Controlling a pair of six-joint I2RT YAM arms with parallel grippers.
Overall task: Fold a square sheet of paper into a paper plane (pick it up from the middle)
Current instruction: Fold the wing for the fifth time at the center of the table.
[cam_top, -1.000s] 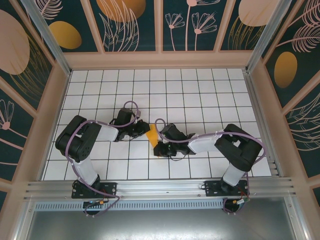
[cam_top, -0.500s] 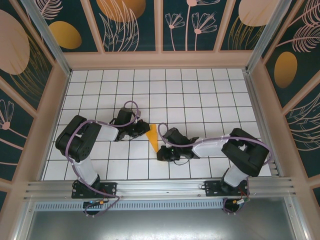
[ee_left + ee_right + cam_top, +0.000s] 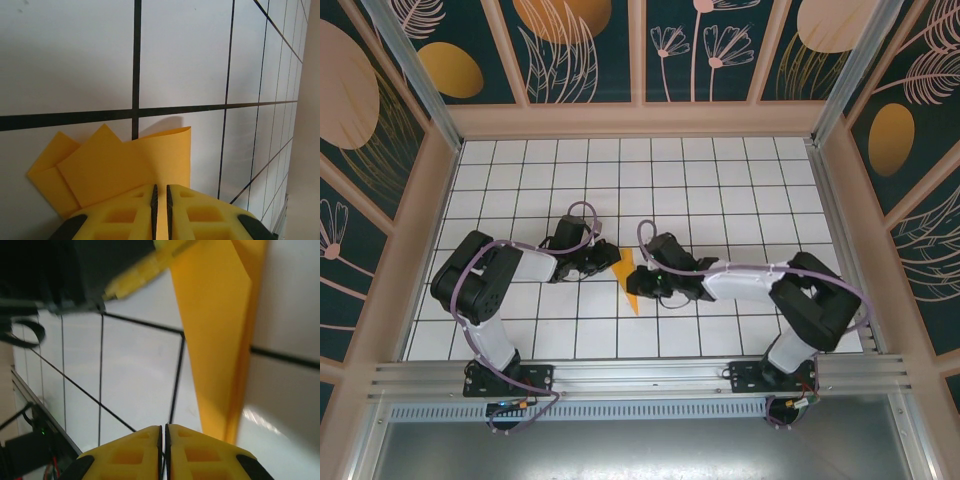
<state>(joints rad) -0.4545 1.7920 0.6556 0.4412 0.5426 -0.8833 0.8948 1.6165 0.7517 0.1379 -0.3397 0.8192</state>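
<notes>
Along the near edge, an aluminium rail (image 3: 640, 372) is carrying both arm bases. From it the left arm (image 3: 480, 290) is bending up and inward. The right arm (image 3: 800, 300) is doing the same from the other side, stretching low over the white tiled tabletop (image 3: 720, 190) toward its middle.

The folded paper sheet (image 3: 633, 292) is lying there between the two pincers, in the near half of the tiles, with its narrow point aiming at the near edge. The right pincer (image 3: 642, 280) is sitting low just beside the sheet's right flank. In its wrist view its yellow fingers (image 3: 125, 455) are pressing together with nothing between them. The paper (image 3: 220, 340) is running past as a narrow orange-yellow strip, ending just beside the right-hand finger.

A little farther back, the left pincer (image 3: 608, 258) is meeting the sheet's wide end from the left. Its own view is showing its fingers (image 3: 125, 215) closed to a thin slit. A crease of the paper (image 3: 115, 165) is running straight into that slit, so the pincer is looking clamped on the sheet. Layered flaps are fanning out ahead, one curling up and casting a shadow.

Beyond, the tiles are stretching to dark walls (image 3: 585, 50) painted with orange ovals and pale plants.
</notes>
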